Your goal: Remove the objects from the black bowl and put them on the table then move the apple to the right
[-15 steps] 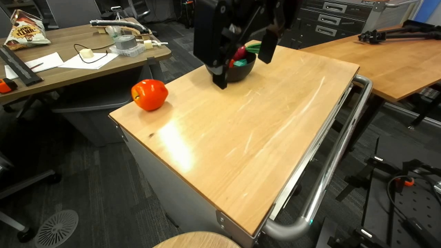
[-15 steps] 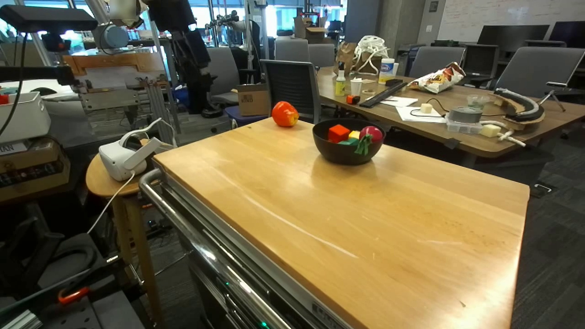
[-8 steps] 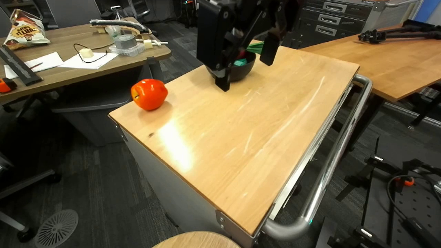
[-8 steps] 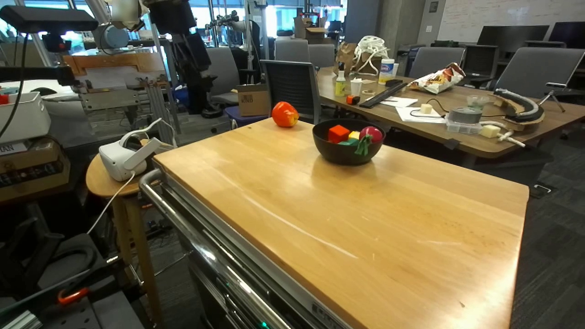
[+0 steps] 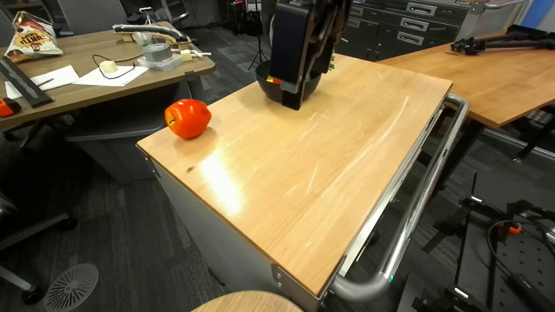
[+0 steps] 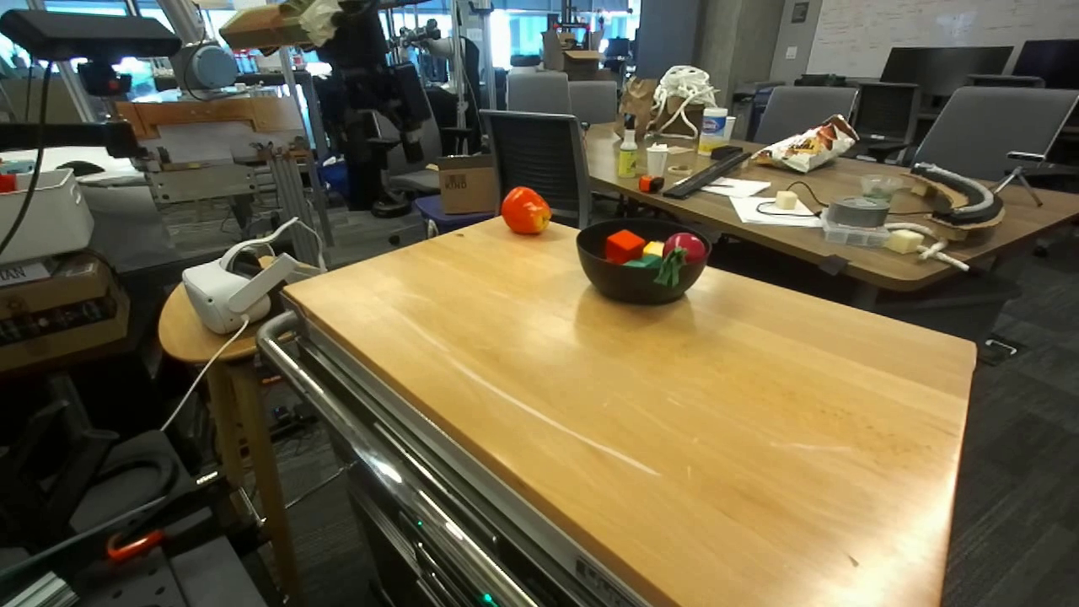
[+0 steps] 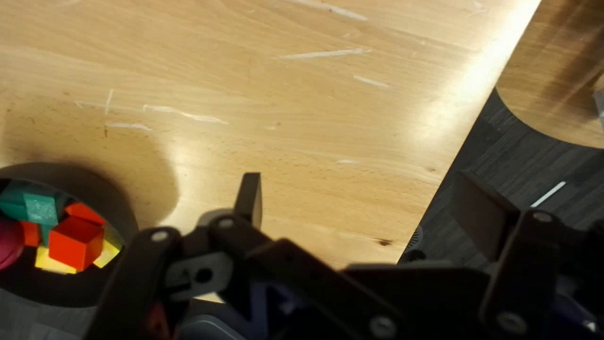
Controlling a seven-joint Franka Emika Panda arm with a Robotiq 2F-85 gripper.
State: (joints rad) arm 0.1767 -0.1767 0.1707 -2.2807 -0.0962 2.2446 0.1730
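Blocks [image 6: 625,247] sit in blk bowl [image 6: 632,287] on tbl [image 6: 582,379], end effector [image 7: 364,205] jaws apart.

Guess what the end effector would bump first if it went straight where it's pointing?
The open end effector would probably touch the table first, near its edge; depth is unclear, so part might miss it.

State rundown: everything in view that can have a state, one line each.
gripper: open, holding nothing
black bowl: upright on the table, not emptied
table: pale scratches on top
red, yellow and green blocks: piled in the bowl
small dark red fruit: in the bowl, green top over the rim
apple: on the table near a corner, outside the bowl
white headset: resting on the stool
chip bag: open or sealed, unclear
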